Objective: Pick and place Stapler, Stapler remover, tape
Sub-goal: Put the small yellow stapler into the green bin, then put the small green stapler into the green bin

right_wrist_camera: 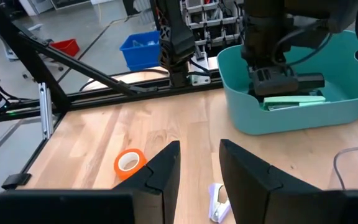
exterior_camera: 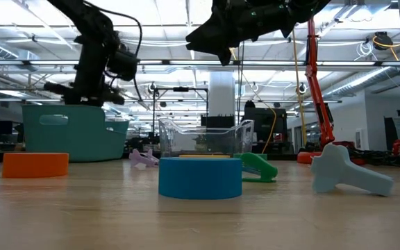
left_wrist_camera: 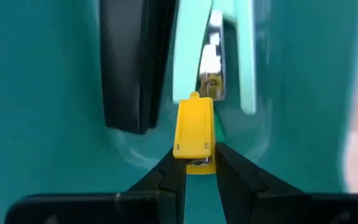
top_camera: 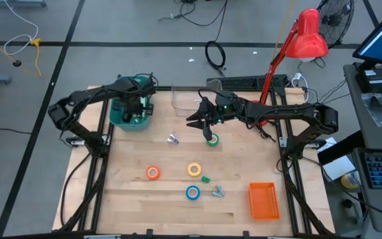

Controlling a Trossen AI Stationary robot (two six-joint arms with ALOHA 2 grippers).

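**Left arm placing a yellow piece in the teal bin; right arm waiting over green tape**

Your left gripper (left_wrist_camera: 194,165) sits inside the teal bin (top_camera: 120,118), at about 10 o'clock on the table. Its fingers are nearly closed, pinching a small yellow item (left_wrist_camera: 194,127), likely a stapler remover. A mint-green stapler (left_wrist_camera: 213,50) and a black stapler (left_wrist_camera: 129,62) already lie in the bin. To finish well, lower until the yellow piece nears the floor, part the fingers just enough, then lift straight up clear of the wall.

Your right gripper (right_wrist_camera: 197,165) hovers near 12 o'clock, above the green tape (top_camera: 213,140), fingers partly apart and empty. The orange tape (top_camera: 152,172), yellow tape (top_camera: 194,170) and blue tape (top_camera: 192,193) lie toward 6 o'clock.

Hard to make out: the yellow item's underside, and the small pieces beside the blue roll.
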